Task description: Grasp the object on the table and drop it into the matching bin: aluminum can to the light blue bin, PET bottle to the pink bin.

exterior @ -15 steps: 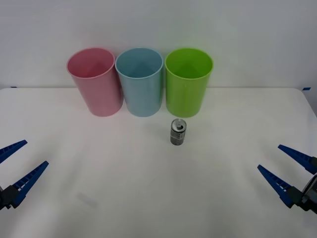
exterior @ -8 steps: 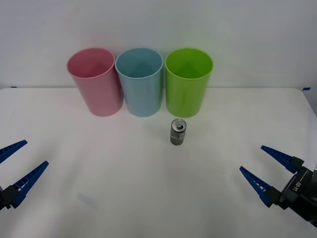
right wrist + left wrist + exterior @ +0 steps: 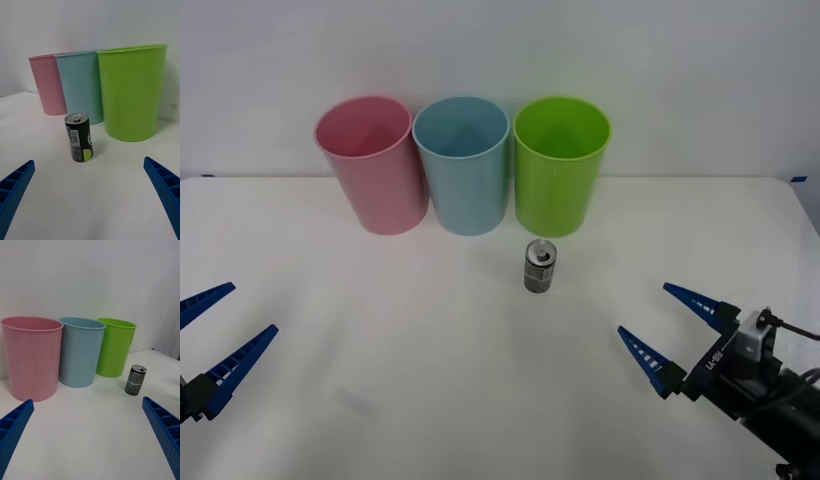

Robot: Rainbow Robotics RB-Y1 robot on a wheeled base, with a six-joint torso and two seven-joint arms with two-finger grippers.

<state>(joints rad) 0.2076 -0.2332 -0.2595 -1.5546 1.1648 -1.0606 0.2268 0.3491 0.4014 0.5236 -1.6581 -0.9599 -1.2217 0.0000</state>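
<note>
Nearest us, our right gripper (image 3: 672, 327) hangs low over the table (image 3: 430, 400) with its fingers spread wide, and our left gripper (image 3: 218, 332) waits at the left edge, fingers also apart. Ahead of the right gripper and off to its left, well apart from it, the can (image 3: 539, 266) stands upright. Beyond it stand the pink bin (image 3: 372, 165), the light blue bin (image 3: 464, 165) and the green bin (image 3: 559, 165), the can just before the green one.

White table (image 3: 330, 300): three bins (image 3: 469, 170), can (image 3: 539, 267)
</note>
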